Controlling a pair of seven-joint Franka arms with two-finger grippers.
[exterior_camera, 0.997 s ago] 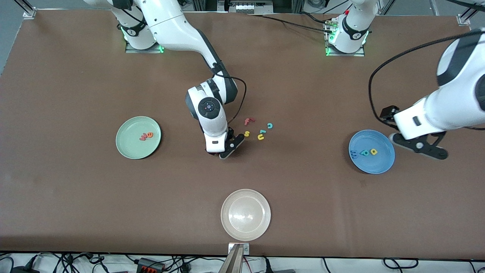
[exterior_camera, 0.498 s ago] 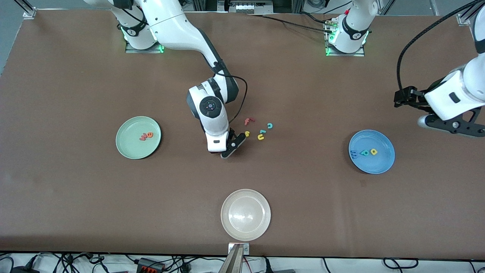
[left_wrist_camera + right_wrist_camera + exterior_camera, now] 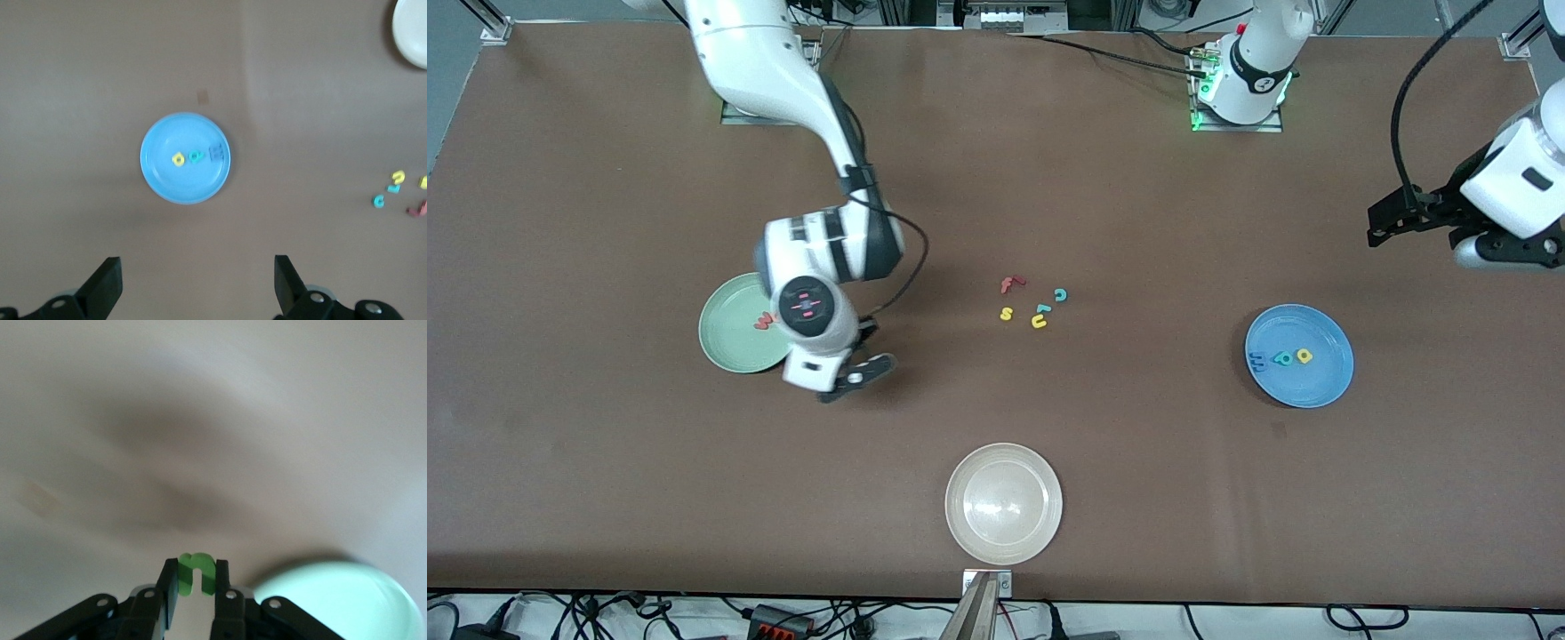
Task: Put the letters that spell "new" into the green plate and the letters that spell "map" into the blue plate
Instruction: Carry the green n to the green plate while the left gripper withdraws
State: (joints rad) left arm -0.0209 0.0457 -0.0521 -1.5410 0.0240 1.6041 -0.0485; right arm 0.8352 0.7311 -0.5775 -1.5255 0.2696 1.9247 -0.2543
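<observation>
The "n" (image 3: 194, 574), green, is pinched upright between the fingers of the right pincer (image 3: 852, 378), which hangs over the brown counter (image 3: 605, 462) just beside the green plate (image 3: 734, 342), off the rim that faces the blue plate. In the green plate a red "w" (image 3: 763, 322) shows; the arm's wrist covers the rest of that spot, so the "e" cannot be made out.

Taking the beige plate (image 3: 1003, 503) near the front edge as the landmark: the green plate lies farther from the camera, toward the right arm's end. Straight farther from the camera than the beige plate sits a loose cluster of letters: a red "f" (image 3: 1010, 284), yellow "s" (image 3: 1007, 313), a yellow u-shape (image 3: 1039, 322) touching a small teal piece (image 3: 1042, 309), and a teal "c" (image 3: 1060, 294).

Toward the left arm's end lies the blue plate (image 3: 1303, 387), holding a blue "m" (image 3: 1257, 361), teal "p" (image 3: 1281, 358) and yellow "a" (image 3: 1304, 356) in a row. The left pincer (image 3: 197, 283) waits in the air, fingers spread wide and holding nothing, above the counter near that plate.
</observation>
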